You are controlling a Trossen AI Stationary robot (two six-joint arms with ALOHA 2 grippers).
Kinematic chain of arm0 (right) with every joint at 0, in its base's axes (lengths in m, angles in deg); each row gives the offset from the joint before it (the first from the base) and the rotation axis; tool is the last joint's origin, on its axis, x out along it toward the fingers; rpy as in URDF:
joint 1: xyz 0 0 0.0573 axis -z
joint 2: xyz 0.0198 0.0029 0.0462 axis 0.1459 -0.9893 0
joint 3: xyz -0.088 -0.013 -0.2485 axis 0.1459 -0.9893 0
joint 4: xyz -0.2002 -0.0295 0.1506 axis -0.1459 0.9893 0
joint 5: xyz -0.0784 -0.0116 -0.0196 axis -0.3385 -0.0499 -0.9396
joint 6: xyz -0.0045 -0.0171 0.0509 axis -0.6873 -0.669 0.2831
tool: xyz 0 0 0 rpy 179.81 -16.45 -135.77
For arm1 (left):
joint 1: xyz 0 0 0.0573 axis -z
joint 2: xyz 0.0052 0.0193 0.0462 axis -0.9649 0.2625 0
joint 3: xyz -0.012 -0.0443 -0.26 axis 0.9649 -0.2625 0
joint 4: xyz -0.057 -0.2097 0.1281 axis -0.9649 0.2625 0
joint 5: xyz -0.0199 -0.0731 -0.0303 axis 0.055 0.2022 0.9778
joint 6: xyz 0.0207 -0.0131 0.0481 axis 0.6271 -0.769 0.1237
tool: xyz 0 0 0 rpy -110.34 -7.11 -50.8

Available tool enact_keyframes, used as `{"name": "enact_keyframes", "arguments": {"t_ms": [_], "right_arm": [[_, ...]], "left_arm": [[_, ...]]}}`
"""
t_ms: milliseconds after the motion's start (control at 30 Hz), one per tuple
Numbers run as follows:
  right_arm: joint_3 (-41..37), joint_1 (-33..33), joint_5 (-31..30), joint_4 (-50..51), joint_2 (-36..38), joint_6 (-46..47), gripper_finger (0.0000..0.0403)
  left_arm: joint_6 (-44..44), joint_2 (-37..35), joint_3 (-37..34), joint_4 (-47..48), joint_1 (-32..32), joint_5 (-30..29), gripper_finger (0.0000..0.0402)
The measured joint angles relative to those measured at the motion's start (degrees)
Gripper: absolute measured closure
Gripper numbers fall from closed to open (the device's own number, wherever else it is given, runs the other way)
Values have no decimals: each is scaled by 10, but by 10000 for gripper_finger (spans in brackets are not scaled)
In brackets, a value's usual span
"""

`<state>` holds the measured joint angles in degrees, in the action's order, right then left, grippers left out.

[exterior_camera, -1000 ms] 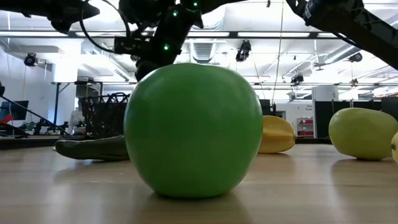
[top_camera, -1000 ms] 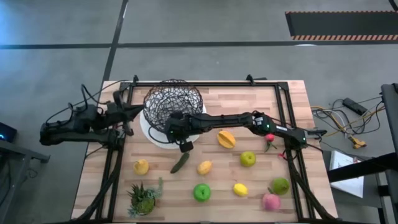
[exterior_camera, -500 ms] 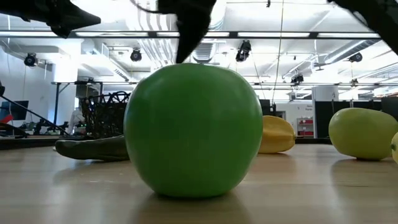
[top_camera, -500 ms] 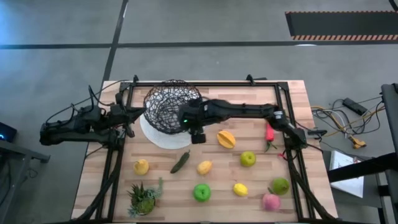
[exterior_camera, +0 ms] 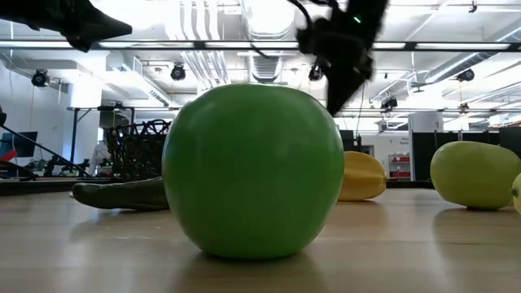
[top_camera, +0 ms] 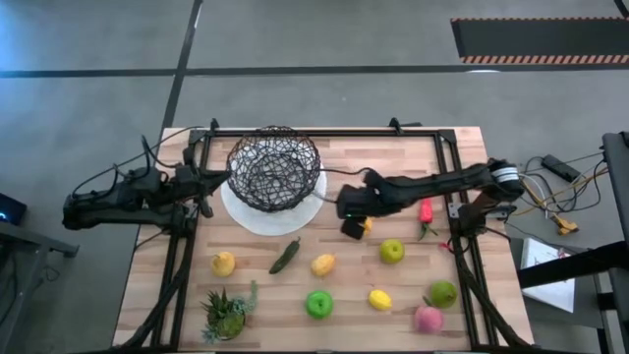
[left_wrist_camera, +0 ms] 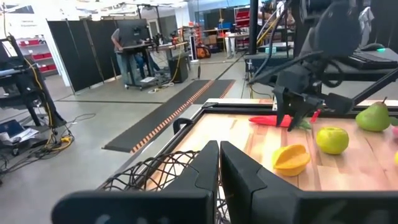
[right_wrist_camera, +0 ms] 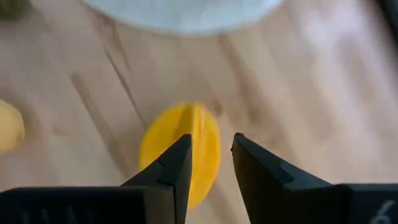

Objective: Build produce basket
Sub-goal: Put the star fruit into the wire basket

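Observation:
The dark wire basket (top_camera: 273,169) stands on the white plate (top_camera: 242,212) at the table's far left. Toy produce lies loose on the wood: an orange-yellow piece (top_camera: 366,223), a red chili (top_camera: 426,212), a dark green pepper (top_camera: 285,257), green apples (top_camera: 318,304) (top_camera: 392,252), a lemon (top_camera: 379,299), a pear (top_camera: 443,293) and a pink peach (top_camera: 428,319). My right gripper (right_wrist_camera: 210,144) hangs open above the orange-yellow piece (right_wrist_camera: 180,155), clear of it, as the right wrist view shows. My left gripper (left_wrist_camera: 219,149) is shut at the basket's left rim (left_wrist_camera: 155,171). My left gripper's shut fingers stand right over the basket's left rim; I cannot tell whether they touch the wire.
A spiky potted plant (top_camera: 228,313) stands at the near left corner. Two yellow fruits (top_camera: 224,263) (top_camera: 322,265) lie on either side of the pepper. Black frame rails run along the table's edges. Bare wood shows at the far right of the table.
My right gripper has swung from the plate's near edge beside the basket toward the table's right, and now hangs over the orange-yellow piece. The basket and the produce have stayed in place.

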<state>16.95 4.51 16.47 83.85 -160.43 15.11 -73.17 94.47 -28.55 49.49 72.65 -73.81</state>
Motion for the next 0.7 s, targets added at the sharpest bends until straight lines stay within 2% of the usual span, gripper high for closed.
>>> {"name": "enact_keyframes", "arguments": {"t_ms": [133, 267, 367, 467, 600, 700], "right_arm": [[-91, 0, 33, -65, 46, 54, 287], [-163, 0, 47, -161, 67, 60, 263], [-196, 1, 45, -213, 73, 61, 246], [-211, 3, 35, -219, 63, 61, 238], [-220, 5, 25, -226, 36, 60, 248], [-215, 5, 14, -234, 13, 48, 282]], "left_arm": [[-1, 0, -13, -4, 0, 0, 401], [-1, 0, -34, -18, 0, 0, 401], [-1, 0, -42, -18, 0, 0, 402], [-7, 0, -44, -18, 0, 0, 401], [-15, -1, -44, -19, 0, 1, 401], [-27, 0, -45, -19, 0, 1, 401]]}}
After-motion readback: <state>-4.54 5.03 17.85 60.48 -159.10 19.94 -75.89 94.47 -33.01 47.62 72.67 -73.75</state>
